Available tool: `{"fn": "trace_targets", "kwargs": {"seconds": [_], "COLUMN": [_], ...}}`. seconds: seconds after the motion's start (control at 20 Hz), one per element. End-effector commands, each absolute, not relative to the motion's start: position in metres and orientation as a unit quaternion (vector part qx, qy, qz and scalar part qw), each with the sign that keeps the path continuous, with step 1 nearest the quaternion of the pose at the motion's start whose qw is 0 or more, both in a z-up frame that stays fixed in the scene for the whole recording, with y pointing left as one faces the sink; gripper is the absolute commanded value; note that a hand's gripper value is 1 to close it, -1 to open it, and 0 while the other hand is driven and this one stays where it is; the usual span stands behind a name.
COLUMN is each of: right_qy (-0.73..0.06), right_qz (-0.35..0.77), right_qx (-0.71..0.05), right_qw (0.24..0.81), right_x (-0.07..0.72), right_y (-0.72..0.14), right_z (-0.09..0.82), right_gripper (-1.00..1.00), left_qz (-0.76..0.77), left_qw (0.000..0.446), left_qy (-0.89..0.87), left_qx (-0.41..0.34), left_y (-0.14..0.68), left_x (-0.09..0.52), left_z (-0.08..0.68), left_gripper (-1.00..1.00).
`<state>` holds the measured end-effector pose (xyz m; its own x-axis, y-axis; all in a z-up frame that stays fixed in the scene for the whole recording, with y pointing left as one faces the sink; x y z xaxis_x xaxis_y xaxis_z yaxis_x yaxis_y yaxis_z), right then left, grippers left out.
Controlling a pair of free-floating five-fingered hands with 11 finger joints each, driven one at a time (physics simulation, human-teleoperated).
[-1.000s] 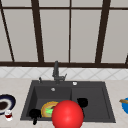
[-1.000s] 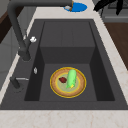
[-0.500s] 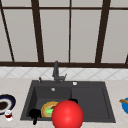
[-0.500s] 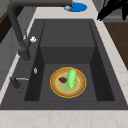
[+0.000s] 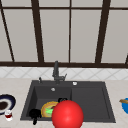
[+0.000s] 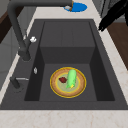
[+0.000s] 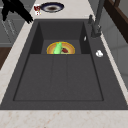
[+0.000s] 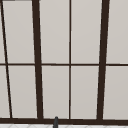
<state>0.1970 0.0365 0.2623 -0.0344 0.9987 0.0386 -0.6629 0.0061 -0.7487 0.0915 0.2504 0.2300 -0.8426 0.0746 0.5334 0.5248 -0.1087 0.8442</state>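
Left hand (image 5: 35,114), fingers straight and empty, over sink's (image 5: 90,102) front-left corner; cucumber (image 6: 71,78) on plate (image 6: 53,85) lies to my right, lengthwise along the basin.

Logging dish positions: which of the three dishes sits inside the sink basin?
The yellow-rimmed plate carrying a green vegetable; the dark plate and blue dish rest on the counter.

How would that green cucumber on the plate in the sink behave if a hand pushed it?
The green cucumber looks long and rounded, so it would probably roll sideways across the plate. It lies unbent, so it is likely stiff. The plate's raised rim might stop it, and the small red piece beside it could get nudged.
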Motion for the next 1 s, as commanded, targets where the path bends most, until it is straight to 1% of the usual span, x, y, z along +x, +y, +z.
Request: {"fn": "trace_targets", "kwargs": {"seconds": [0.0, 0.3, 0.6, 0.75, 0.95], "right_qy": [-0.295, -0.301, -0.319, -0.324, -0.307], "right_qz": [0.655, 0.664, 0.654, 0.647, 0.644], "right_qx": [-0.26, -0.268, -0.27, -0.285, -0.31], "right_qw": [0.645, 0.63, 0.631, 0.629, 0.628], "right_x": [0.221, 0.261, 0.288, 0.29, 0.319], "right_y": [0.06, 0.069, 0.083, 0.097, 0.115], "right_z": [0.247, 0.205, 0.156, 0.133, 0.11], "right_gripper": [-1.0, -1.0, -1.0, -1.0, -1.0], "left_qz": [-0.708, -0.708, -0.708, -0.708, -0.708], "left_qw": [0.159, 0.159, 0.159, 0.159, 0.159], "left_qy": [-0.648, -0.648, -0.648, -0.648, -0.648], "left_qx": [-0.231, -0.231, -0.231, -0.231, -0.231], "left_y": [0.25, 0.25, 0.25, 0.25, 0.25], "left_x": [0.092, 0.092, 0.092, 0.092, 0.092], "left_z": [0.23, 0.23, 0.23, 0.23, 0.23], "left_gripper": [0.0, 0.0, 0.0, 0.0, 0.0]}}
